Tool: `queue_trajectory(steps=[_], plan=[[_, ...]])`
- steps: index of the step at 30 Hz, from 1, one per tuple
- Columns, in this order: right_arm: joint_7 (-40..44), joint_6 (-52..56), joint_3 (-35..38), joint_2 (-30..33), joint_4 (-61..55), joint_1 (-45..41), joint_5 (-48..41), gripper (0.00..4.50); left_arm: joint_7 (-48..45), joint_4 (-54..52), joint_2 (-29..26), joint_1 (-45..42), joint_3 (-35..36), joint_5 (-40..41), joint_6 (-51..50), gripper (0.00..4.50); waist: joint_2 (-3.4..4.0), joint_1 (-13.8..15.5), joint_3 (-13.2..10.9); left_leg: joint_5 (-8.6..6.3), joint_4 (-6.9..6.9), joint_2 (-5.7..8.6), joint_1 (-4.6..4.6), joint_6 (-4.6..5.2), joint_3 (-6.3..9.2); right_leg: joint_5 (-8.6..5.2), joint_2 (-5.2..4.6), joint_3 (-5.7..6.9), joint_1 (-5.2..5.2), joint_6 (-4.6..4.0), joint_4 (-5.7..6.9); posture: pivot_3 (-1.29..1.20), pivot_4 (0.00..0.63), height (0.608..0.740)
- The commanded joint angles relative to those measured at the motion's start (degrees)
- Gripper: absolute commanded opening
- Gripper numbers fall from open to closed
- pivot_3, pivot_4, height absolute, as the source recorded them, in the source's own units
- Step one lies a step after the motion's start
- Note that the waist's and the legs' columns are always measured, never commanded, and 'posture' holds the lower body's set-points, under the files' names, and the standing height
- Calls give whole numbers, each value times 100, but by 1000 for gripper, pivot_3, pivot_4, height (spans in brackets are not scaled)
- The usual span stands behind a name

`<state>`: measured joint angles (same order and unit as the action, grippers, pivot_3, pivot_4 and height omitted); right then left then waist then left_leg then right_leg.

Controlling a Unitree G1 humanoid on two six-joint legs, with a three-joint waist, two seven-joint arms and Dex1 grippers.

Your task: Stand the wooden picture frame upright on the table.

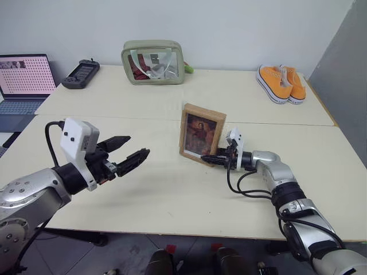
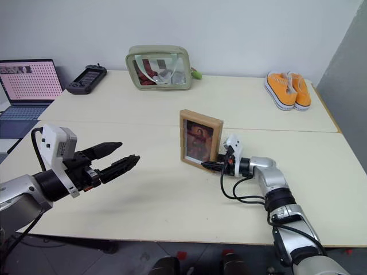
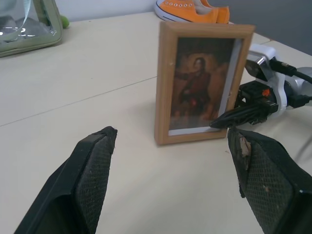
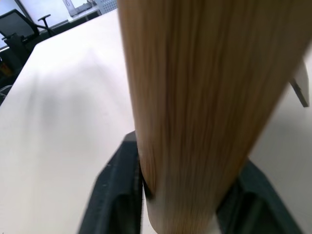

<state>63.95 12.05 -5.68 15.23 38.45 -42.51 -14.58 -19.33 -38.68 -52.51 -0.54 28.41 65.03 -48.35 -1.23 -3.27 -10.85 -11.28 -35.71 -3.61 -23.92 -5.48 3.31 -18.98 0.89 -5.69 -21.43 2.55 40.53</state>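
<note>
The left end effector (image 1: 127, 153) hangs wide open and empty, well left of the frame (image 1: 202, 134), which stands upright mid-desk (image 1: 172, 195). The right end effector (image 1: 215, 158) straddles the frame's lower right edge, though whether it grips cannot be told; it should ease apart slowly and withdraw sideways so the frame isn't toppled.

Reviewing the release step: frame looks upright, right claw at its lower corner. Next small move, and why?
Probably open the right claw a little wider, then back it away to the right. The wooden picture frame already stands upright on the table, and the wrist view shows its edge between that claw's fingers, so a sideways pull now could tip it. The left claw hangs open, apart from it.
</note>
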Motion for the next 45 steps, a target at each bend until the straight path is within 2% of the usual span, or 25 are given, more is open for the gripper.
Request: queue_trajectory(steps=[1,5,14,20,24,30,34,45], plan=[[-45,-46,55,27,-103,-48,45,2880,30,-49,20,-100,6,18,38,3890,0,-2,0,0,0,0,-1,0,0,0,0,0,-1,0,0,0,150,740],[-113,-167,8,54,-144,-22,146,3812,36,-16,63,-133,-40,33,37,3890,0,-2,0,0,1,-1,-1,0,0,0,0,-1,-1,0,-1,0,150,740],[-131,-124,42,240,-475,147,223,3812,11,145,186,-373,-202,8,86,3890,0,1,0,0,2,0,-2,0,0,0,0,-1,0,0,-4,0,150,740],[-478,31,24,770,-1392,442,464,3812,-104,203,276,-561,-398,-216,177,3890,0,9,-1,0,3,0,-4,0,0,0,0,0,0,1,-10,0,150,740],[-992,288,223,1318,-2578,817,712,3812,-335,179,409,-651,-583,-480,404,3890,0,10,-1,0,6,0,-5,0,0,0,0,0,-1,1,-13,0,150,740],[-1275,1608,683,1752,-4957,1500,20,3812,-592,264,675,-797,-869,-760,655,3890,1,32,-1,0,15,-1,-8,-1,1,0,-1,0,0,1,-23,0,150,740],[-1558,1966,897,1917,-5854,1654,-145,3812,-693,365,704,-875,-1006,-943,672,3890,0,24,-1,0,17,-3,-6,0,0,-1,1,-1,0,2,-25,0,150,740],[-2043,2150,976,1874,-6143,1900,-423,3812,-849,527,671,-1079,-1108,-1033,452,3890,0,29,-1,0,22,-2,-13,0,-2,1,0,-2,2,4,-54,0,150,740]])
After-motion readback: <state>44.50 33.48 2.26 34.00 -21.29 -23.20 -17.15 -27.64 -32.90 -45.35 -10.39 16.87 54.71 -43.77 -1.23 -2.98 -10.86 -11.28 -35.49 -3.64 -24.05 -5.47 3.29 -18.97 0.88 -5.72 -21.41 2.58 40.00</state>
